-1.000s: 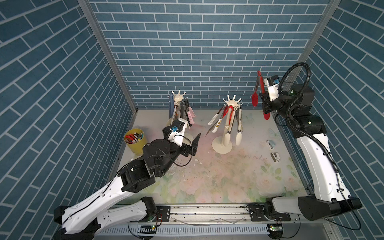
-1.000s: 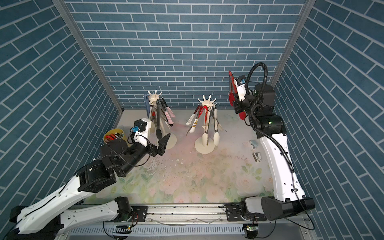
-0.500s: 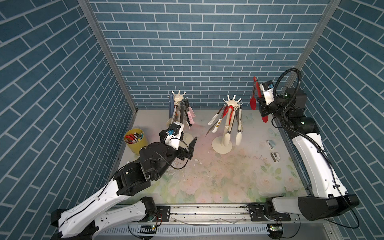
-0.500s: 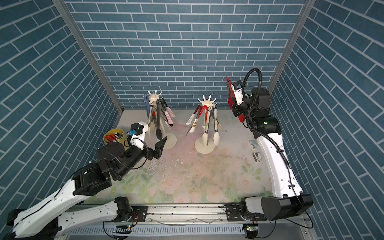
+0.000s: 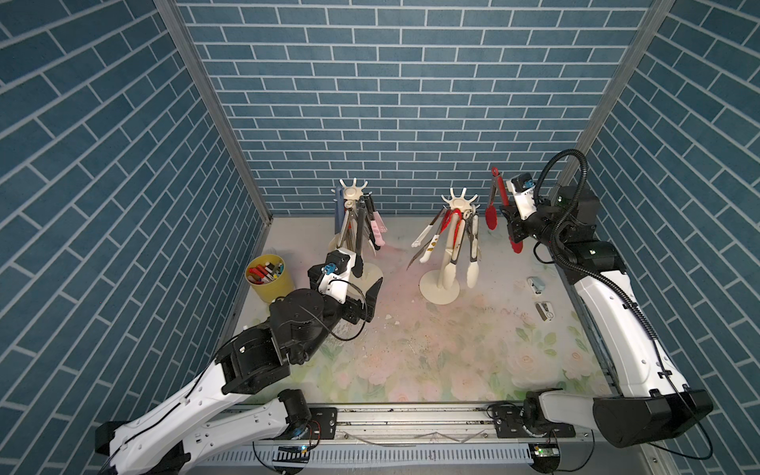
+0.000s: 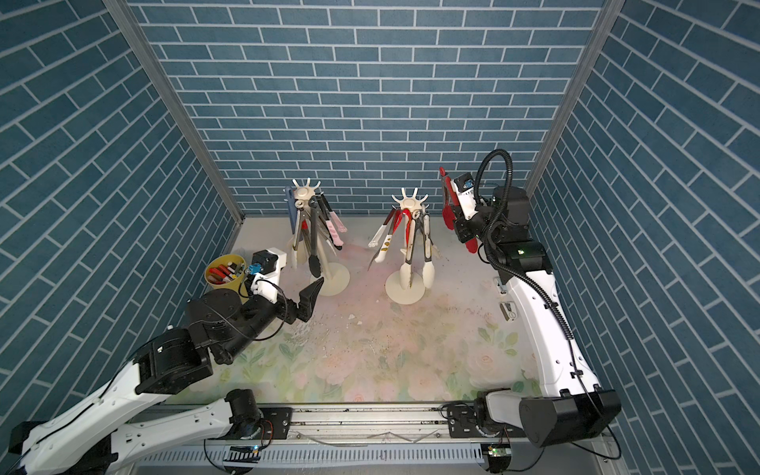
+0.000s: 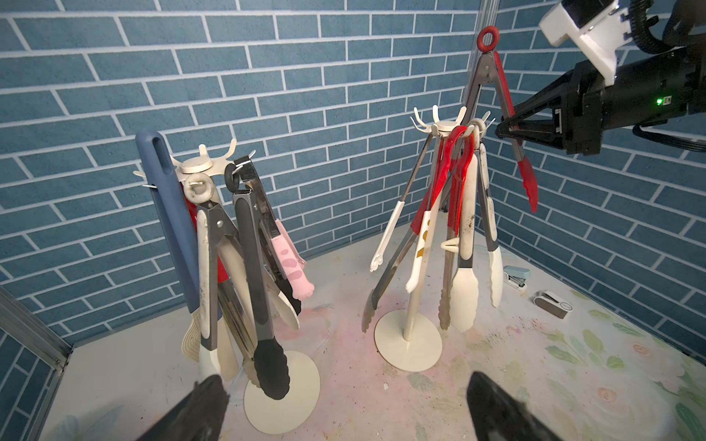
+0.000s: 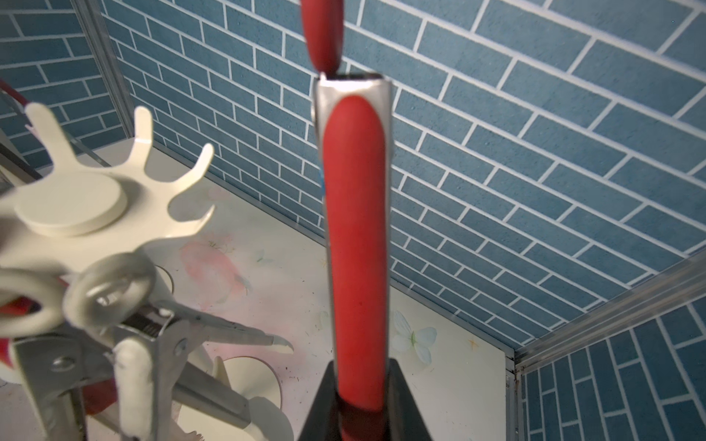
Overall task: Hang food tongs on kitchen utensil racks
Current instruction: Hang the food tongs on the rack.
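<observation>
The right gripper point(image 5: 506, 214) is pinched nearly shut on what looks like one arm of the red-tipped steel tongs point(image 5: 498, 193). It holds them upright at right of centre in both top views, red hanging ring point(image 7: 488, 38) uppermost and above the hook crown of the right-hand utensil rack point(image 5: 459, 202), likely so the ring can drop over a bare hook. The left gripper point(image 7: 349, 404) gapes wide and empty, high by the crowded left-hand utensil rack point(image 5: 354, 192), apparently parked clear.

left claw point(image 7: 344, 385) raised, spread wide | right claw point(image 7: 506, 129) raised (pointing sideways), clamped
</observation>
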You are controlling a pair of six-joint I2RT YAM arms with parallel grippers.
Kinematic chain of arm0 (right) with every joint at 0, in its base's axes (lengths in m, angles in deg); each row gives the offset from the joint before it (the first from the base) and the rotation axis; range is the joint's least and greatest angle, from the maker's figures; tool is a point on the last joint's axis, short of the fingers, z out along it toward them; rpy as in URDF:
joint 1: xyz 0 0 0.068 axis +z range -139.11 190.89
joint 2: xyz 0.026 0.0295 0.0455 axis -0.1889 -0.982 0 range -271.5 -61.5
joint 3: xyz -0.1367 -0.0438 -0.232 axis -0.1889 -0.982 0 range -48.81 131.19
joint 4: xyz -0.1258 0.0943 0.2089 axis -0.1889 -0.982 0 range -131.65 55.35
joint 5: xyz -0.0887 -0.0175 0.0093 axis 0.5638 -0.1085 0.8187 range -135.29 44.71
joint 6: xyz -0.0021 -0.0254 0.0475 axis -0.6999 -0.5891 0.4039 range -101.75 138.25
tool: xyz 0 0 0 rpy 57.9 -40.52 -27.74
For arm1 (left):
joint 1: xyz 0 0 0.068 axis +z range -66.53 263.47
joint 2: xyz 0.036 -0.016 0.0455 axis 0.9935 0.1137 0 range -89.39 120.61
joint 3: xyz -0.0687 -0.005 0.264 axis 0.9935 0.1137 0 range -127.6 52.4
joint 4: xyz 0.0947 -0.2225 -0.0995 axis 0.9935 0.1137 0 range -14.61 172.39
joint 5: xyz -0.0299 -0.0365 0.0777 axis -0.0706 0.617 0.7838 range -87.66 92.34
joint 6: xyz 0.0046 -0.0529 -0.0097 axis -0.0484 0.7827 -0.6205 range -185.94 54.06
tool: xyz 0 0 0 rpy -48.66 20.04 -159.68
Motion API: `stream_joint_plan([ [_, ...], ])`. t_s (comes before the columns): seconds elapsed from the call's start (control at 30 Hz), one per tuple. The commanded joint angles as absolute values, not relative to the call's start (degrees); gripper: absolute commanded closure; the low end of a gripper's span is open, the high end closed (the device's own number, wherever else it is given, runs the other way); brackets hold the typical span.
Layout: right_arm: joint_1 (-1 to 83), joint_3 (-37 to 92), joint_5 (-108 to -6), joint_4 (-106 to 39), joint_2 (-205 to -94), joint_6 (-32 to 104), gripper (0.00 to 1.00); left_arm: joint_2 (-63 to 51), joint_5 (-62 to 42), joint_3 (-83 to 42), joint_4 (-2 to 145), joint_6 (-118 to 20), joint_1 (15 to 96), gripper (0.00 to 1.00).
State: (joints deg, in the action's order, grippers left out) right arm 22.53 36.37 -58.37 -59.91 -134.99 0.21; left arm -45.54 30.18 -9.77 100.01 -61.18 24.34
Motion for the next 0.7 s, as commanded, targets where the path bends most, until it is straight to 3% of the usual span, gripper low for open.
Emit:
stream_joint_plan([
  [0.0,22.4,35.2,-61.2,-56.4,-132.9,-0.8,1.0,-46.1,31.2,-9.1,101.3,-60.6,24.2,0.01],
  [0.67,24.6,32.2,-57.0,-56.3,-134.0,-3.8,1.0,-46.3,32.4,-7.7,101.5,-60.0,24.3,0.01],
])
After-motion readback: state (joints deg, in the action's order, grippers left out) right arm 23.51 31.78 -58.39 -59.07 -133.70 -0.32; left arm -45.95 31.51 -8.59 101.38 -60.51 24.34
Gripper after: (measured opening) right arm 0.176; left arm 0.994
